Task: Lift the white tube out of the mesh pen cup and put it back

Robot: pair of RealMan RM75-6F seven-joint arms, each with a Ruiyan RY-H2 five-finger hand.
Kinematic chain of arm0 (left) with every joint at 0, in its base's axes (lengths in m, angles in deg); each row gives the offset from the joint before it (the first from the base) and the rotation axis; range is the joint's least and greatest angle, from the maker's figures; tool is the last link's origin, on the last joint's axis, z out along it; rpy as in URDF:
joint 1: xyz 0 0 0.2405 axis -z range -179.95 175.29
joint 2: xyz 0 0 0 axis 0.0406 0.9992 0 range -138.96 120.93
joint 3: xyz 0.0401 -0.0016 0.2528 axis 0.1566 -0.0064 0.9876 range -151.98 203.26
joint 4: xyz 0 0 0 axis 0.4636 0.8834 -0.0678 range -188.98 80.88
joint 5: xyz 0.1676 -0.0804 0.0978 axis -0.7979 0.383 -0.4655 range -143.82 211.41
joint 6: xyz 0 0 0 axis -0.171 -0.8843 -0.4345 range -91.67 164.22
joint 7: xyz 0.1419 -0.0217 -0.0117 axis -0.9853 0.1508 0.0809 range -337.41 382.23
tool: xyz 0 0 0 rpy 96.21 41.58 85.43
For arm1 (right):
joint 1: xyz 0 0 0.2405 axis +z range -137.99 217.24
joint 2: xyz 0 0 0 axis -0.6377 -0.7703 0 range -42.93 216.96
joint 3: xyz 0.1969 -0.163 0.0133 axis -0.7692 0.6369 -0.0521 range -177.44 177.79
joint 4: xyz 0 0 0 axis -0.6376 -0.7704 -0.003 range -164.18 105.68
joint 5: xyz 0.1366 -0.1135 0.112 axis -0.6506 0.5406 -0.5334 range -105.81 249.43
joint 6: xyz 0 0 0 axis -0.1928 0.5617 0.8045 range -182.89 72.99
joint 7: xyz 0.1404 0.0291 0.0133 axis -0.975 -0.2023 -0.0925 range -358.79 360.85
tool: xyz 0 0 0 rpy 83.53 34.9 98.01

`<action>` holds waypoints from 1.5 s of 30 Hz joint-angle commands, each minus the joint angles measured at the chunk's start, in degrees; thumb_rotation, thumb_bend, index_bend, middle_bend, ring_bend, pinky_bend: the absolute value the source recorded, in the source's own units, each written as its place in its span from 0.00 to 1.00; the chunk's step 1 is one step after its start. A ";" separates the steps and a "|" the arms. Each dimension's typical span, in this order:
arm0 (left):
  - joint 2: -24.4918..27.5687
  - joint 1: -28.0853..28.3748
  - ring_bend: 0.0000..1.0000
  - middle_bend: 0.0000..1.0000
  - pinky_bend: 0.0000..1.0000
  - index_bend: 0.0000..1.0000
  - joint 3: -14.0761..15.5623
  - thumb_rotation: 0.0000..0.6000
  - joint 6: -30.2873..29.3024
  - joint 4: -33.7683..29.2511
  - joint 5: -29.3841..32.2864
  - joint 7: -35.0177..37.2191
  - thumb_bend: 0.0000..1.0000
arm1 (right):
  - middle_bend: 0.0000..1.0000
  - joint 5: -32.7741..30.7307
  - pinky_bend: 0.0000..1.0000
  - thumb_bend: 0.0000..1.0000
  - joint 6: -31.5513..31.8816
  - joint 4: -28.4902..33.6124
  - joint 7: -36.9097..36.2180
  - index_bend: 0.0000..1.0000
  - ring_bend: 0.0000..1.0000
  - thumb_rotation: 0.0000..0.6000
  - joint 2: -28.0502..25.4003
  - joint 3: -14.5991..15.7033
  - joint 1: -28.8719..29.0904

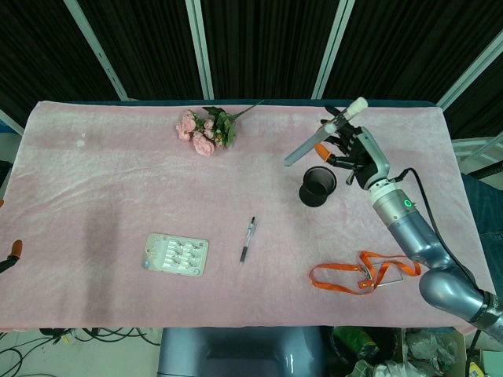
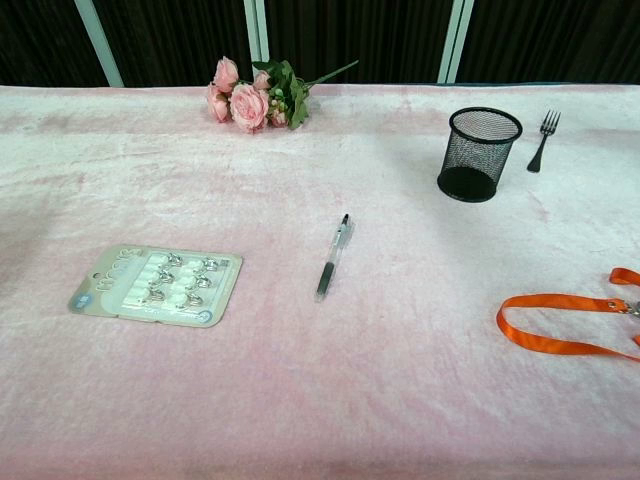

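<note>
so, in the head view, upper right, the right hand (image 1: pixel 355 149) pinches the white tube (image 1: pixel 324 132) tilted in the air above the mesh pen cup (image 1: pixel 317 187) — lifted clear, return left. chest view: cup (image 2: pixel 479 154) upper right stands empty — hand and tube out of frame.

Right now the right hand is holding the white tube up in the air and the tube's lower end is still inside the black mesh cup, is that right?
Not quite. The right hand does hold the white tube in the air, tilted, but its lower end is clear of the black mesh cup. The head view shows the tube wholly above the cup, and the chest view shows the cup with nothing in it.
</note>
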 commanded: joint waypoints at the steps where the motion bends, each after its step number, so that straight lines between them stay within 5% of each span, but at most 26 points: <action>1: -0.08 0.01 0.00 0.10 0.00 0.13 0.10 1.00 -0.01 -0.12 -0.21 -0.02 0.34 | 0.00 12.54 0.19 0.32 0.69 5.82 -18.41 0.60 0.08 1.00 1.74 -10.33 -10.55; 4: -0.08 -0.02 0.00 0.10 0.00 0.13 0.14 1.00 0.01 -0.24 -0.28 0.02 0.34 | 0.01 19.04 0.19 0.32 1.55 5.35 -24.97 0.61 0.08 1.00 1.79 -10.25 -12.29; 8: -0.07 -0.05 0.00 0.10 0.00 0.13 0.13 1.00 -0.08 -0.37 -0.38 0.03 0.34 | 0.01 27.59 0.19 0.32 2.81 3.57 -27.76 0.61 0.09 1.00 0.15 -6.28 -12.15; 10: -0.11 -0.02 0.00 0.10 0.00 0.13 0.18 1.00 0.09 -0.39 -0.30 -0.06 0.34 | 0.02 33.31 0.19 0.32 4.06 1.43 -20.72 0.62 0.09 1.00 -0.80 -1.54 -11.06; 16: -0.18 0.07 0.00 0.10 0.00 0.13 0.17 1.00 0.33 -0.42 -0.25 -0.16 0.34 | 0.02 34.96 0.19 0.32 4.97 -0.38 0.45 0.63 0.09 1.00 -0.69 7.58 -6.95; 21: 0.03 -0.04 0.00 0.10 0.00 0.13 -0.02 1.00 0.18 -0.33 -0.10 0.22 0.34 | 0.02 29.38 0.19 0.33 3.91 -0.77 18.92 0.63 0.09 1.00 -1.21 11.83 -3.49; 32: 0.32 -0.08 0.00 0.10 0.00 0.13 -0.10 1.00 0.31 -0.21 -0.17 0.97 0.34 | 0.02 11.57 0.19 0.33 7.13 2.28 43.55 0.63 0.09 1.00 -5.37 17.24 0.59; 35: 0.37 -0.14 0.00 0.10 0.00 0.13 -0.08 1.00 0.21 -0.31 -0.22 0.98 0.34 | 0.02 6.69 0.19 0.33 7.17 6.53 37.62 0.63 0.09 1.00 -7.30 15.44 0.53; 39: 0.46 -0.24 0.00 0.10 0.00 0.13 -0.08 1.00 0.05 -0.47 -0.25 0.92 0.34 | 0.02 8.46 0.19 0.33 5.26 9.83 21.66 0.63 0.09 1.00 -8.72 10.38 -1.63; 45: 0.46 -0.30 0.00 0.10 0.00 0.13 -0.05 1.00 0.02 -0.62 -0.24 0.86 0.34 | 0.02 20.52 0.19 0.33 4.00 12.08 -23.08 0.64 0.09 1.00 -6.34 -1.99 -8.89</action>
